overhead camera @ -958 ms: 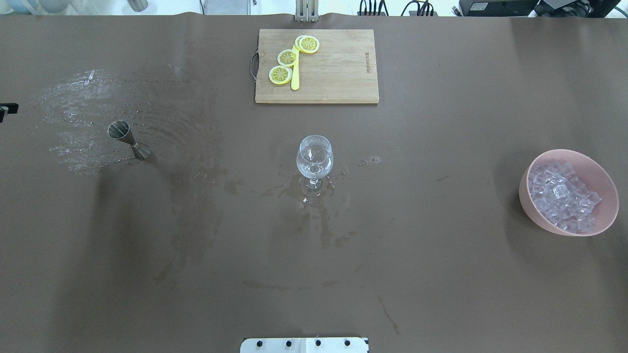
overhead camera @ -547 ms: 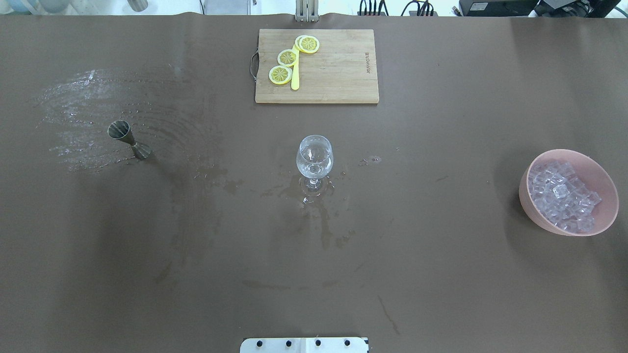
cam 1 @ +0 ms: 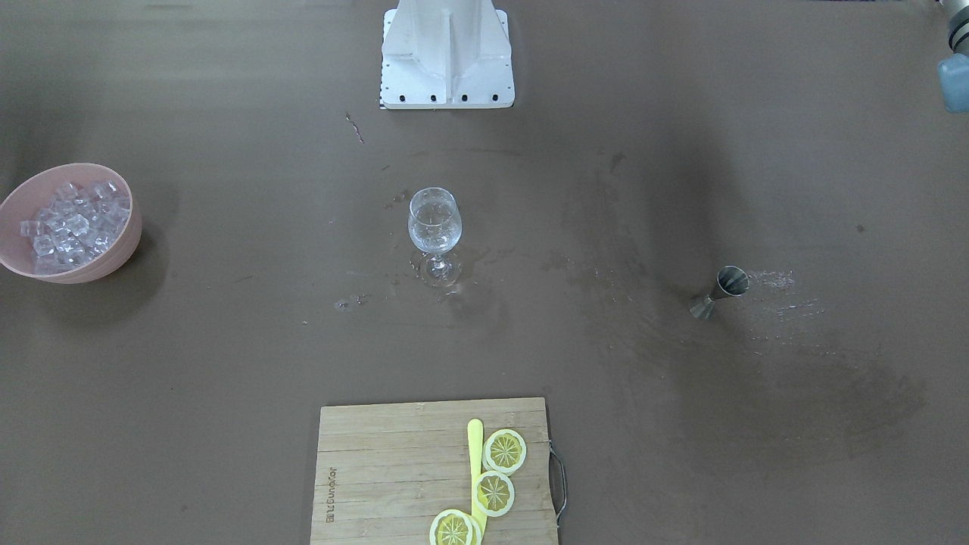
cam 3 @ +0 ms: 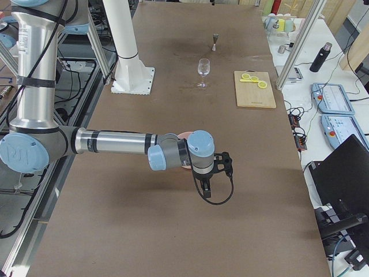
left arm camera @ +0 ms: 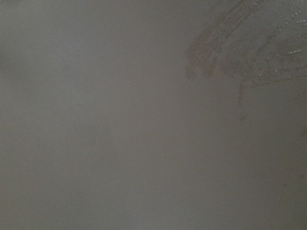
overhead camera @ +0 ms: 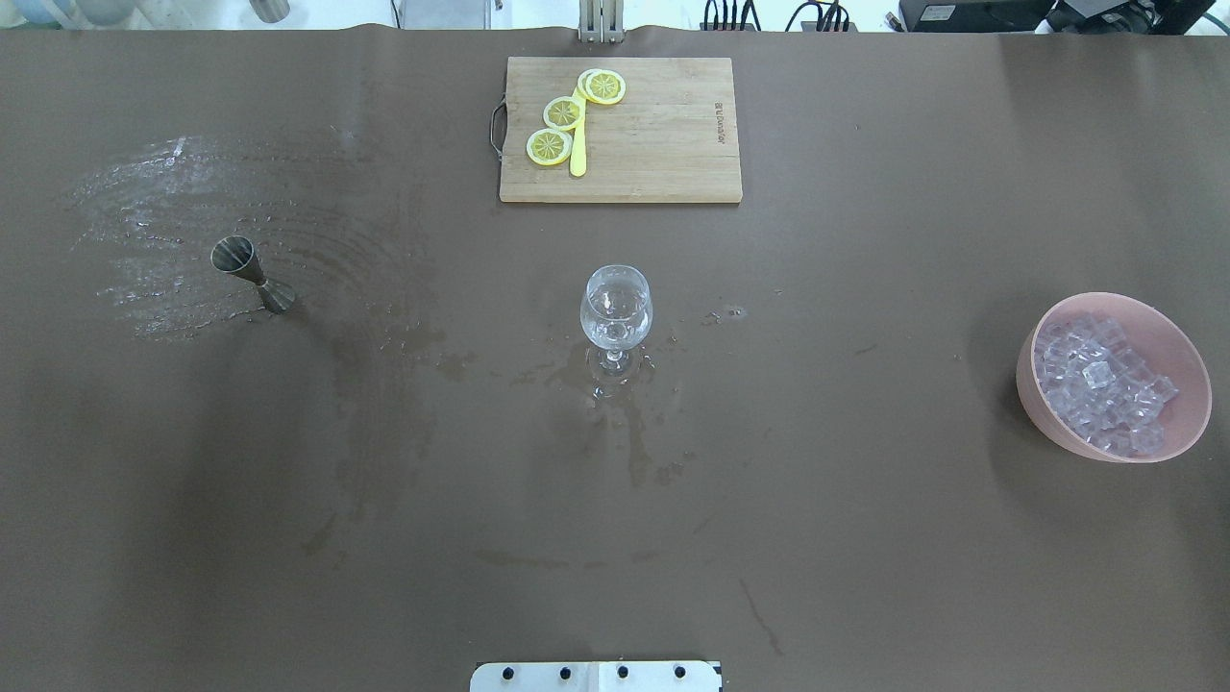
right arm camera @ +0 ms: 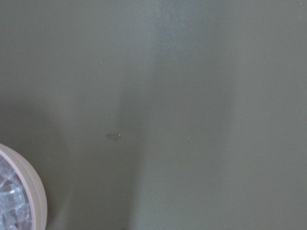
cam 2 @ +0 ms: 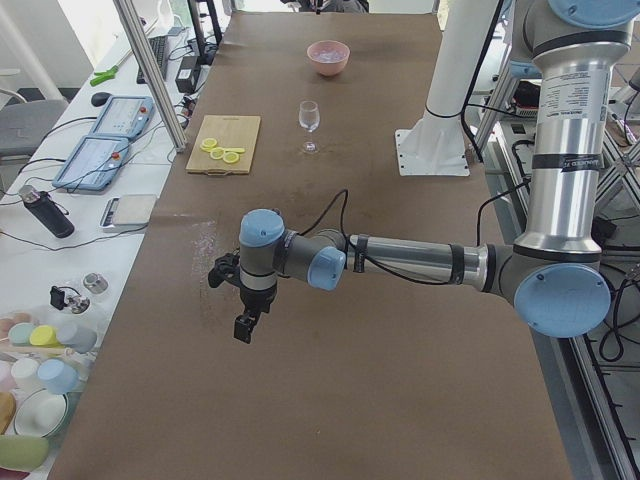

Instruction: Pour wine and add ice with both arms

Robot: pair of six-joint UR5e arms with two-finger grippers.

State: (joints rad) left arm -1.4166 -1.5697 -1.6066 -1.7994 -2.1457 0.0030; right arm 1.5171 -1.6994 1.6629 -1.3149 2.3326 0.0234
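A clear stemmed glass (overhead camera: 616, 312) stands upright mid-table, with a wet patch around its foot. The ice (overhead camera: 1105, 384) fills a pink bowl (overhead camera: 1033, 404) at the right; the right wrist view catches the bowl's rim (right arm camera: 33, 191) at its lower left. A steel jigger (overhead camera: 252, 274) stands at the left. My left gripper (cam 2: 243, 325) shows only in the exterior left view. It points down over bare table, far beyond the jigger from the glass. My right gripper (cam 3: 206, 189) shows only in the exterior right view, just beyond the bowl. Both are wide open.
A wooden cutting board (overhead camera: 663, 135) with lemon slices (overhead camera: 562, 113) and a yellow knife lies behind the glass. Wet streaks (overhead camera: 144, 240) spread around the jigger. The white stand base (overhead camera: 596, 676) sits at the near edge.
A black tip of the left gripper at the overhead view's left edge one second ago is gone. The shadows on the left have shifted. Glass, jigger and bowl have not moved.
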